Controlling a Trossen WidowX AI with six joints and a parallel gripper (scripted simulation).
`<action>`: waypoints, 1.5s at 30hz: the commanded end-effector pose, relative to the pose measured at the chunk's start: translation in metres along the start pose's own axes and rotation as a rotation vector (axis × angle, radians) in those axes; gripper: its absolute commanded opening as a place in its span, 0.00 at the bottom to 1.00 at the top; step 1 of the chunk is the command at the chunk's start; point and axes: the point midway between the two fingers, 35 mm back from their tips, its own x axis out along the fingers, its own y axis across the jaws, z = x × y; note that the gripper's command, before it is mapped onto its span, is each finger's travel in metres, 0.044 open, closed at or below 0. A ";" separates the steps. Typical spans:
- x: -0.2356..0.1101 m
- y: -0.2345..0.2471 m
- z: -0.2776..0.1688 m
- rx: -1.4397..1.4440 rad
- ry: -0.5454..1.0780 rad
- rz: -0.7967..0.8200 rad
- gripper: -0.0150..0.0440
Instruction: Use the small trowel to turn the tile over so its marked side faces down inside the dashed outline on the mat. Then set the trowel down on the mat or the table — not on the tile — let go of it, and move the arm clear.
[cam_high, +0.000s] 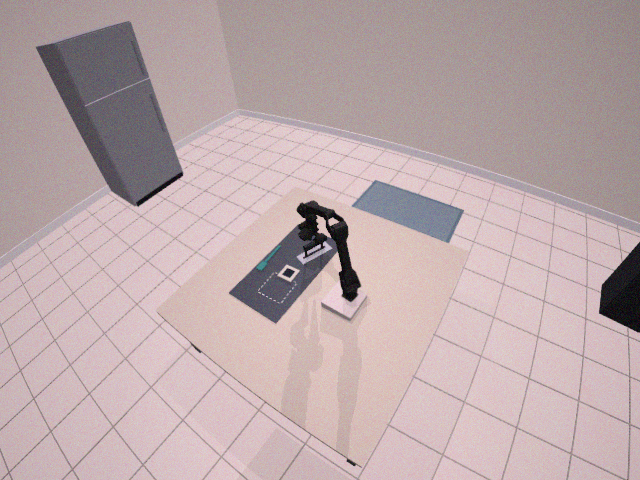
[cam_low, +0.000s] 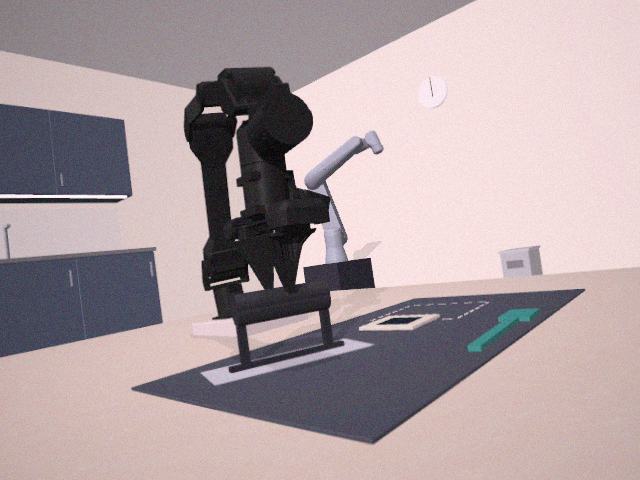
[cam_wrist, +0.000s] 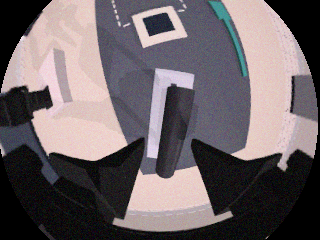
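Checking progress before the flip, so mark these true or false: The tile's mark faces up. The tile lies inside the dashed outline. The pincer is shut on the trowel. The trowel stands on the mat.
1. The tile has its mark facing up. True.
2. The tile lies inside the dashed outline. False: it sits at the outline's edge, not within it.
3. The pincer is shut on the trowel. False: it is open, with its fingers either side of the handle.
4. The trowel stands on the mat. True.
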 end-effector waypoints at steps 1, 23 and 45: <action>-0.022 0.000 0.001 -0.012 0.001 -0.019 0.71; -0.009 -0.005 -0.001 0.084 0.000 -0.020 0.71; 0.023 -0.005 -0.001 0.084 0.001 -0.019 0.67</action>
